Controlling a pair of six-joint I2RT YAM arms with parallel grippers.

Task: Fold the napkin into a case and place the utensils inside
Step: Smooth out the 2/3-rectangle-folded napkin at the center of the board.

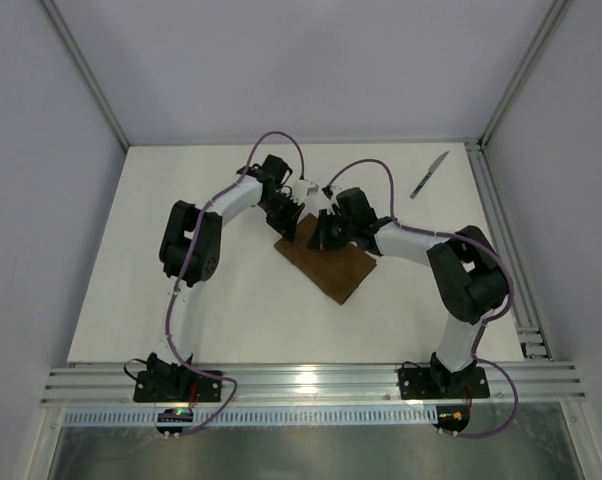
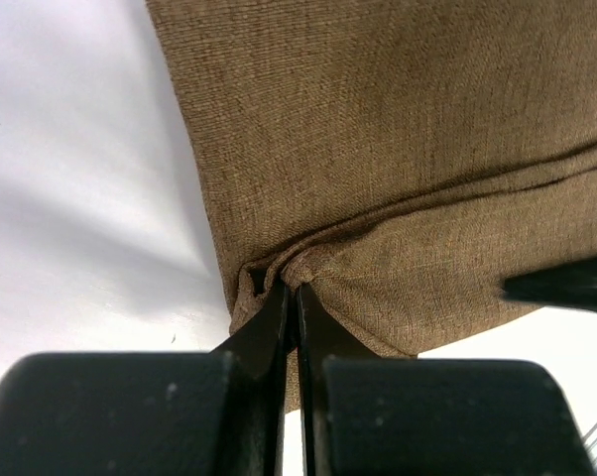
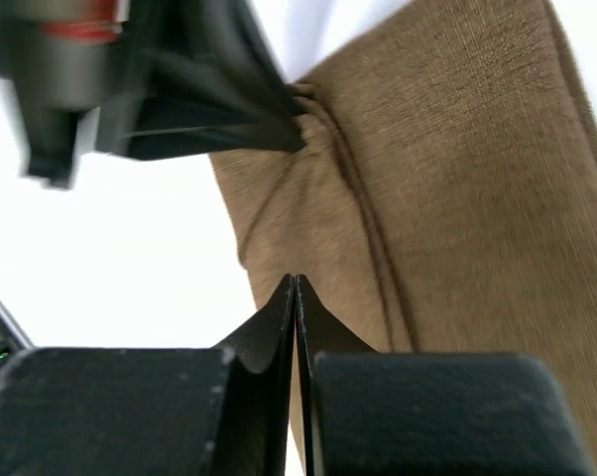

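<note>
The brown napkin [image 1: 333, 270] lies folded into an oblong on the white table, slanting from the middle toward the near right. My left gripper [image 1: 299, 228] is at its far end, shut on a pinched ridge of the napkin [image 2: 398, 129]; the cloth puckers at the left gripper's tips [image 2: 294, 286]. My right gripper [image 1: 323, 238] is right beside it, jaws shut tight. Its tips [image 3: 296, 280] point at the napkin [image 3: 457, 198] near the cloth's edge, with no cloth seen between them. A knife [image 1: 430, 175] lies alone at the far right. The fork is out of view.
The two arms meet over the napkin's far end, wrists almost touching. A metal rail [image 1: 501, 230] runs along the table's right edge, and another rail [image 1: 311, 382] crosses the near edge by the arm bases. Grey walls close in the far and side edges.
</note>
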